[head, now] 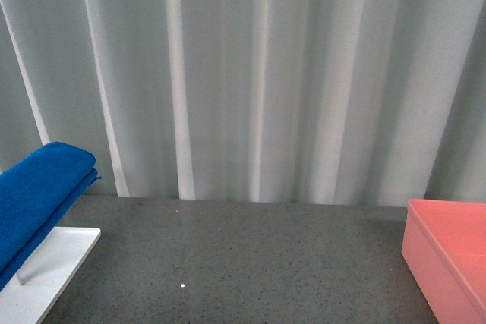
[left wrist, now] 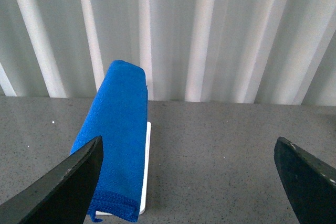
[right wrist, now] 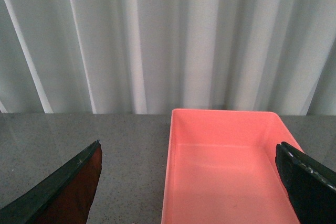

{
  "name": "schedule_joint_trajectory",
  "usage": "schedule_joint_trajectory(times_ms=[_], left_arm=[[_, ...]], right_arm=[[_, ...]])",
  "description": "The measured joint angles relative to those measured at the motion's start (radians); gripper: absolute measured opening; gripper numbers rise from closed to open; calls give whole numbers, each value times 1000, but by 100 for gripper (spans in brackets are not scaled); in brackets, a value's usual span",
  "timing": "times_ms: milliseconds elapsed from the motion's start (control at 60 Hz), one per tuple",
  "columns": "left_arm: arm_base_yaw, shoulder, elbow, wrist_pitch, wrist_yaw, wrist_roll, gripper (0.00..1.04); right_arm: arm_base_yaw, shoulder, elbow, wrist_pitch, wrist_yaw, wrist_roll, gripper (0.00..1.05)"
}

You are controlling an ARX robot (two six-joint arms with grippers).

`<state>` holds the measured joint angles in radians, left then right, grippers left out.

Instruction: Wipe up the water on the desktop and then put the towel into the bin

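Note:
The blue towel (head: 38,195) hangs folded over a rack at the left of the front view, above the rack's white base (head: 53,271). It also shows in the left wrist view (left wrist: 118,135), ahead of the open left gripper (left wrist: 191,174), nearer one black finger (left wrist: 63,187). The dark grey speckled desktop (head: 243,263) spreads across the front view. The salmon-pink bin (head: 452,256) stands at the right. In the right wrist view the bin (right wrist: 226,171) is empty and lies ahead of the open right gripper (right wrist: 191,177). Neither gripper shows in the front view. I cannot make out water.
A pale pleated curtain (head: 250,73) closes off the back of the desktop. A tiny white speck (head: 183,286) lies on the desktop near the front. The white rack base edge (left wrist: 147,171) shows beside the towel in the left wrist view.

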<state>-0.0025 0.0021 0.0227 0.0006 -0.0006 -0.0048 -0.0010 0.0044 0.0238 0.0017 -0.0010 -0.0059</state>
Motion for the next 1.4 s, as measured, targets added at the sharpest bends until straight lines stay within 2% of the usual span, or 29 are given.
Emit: schedule_joint_trajectory(times_ms=[1200,1217,1250,1317,1350,1400], left_arm=[[0,0,0,0,0,0,98],[-7,10,3,-12,-24,-11,98],[-50,63,42,-128,-161,-58,98],[-125,200,111,-298,-371,-161,98],[-143,245,121,-332,-405,-199,98],[-158,299,132,-327,-399,-227,98]], right_arm=[[0,0,0,0,0,0,98],[0,0,0,0,0,0,98],[0,0,0,0,0,0,98],[0,0,0,0,0,0,98],[0,-1,0,0,0,0,98],[0,-1,0,0,0,0,98]])
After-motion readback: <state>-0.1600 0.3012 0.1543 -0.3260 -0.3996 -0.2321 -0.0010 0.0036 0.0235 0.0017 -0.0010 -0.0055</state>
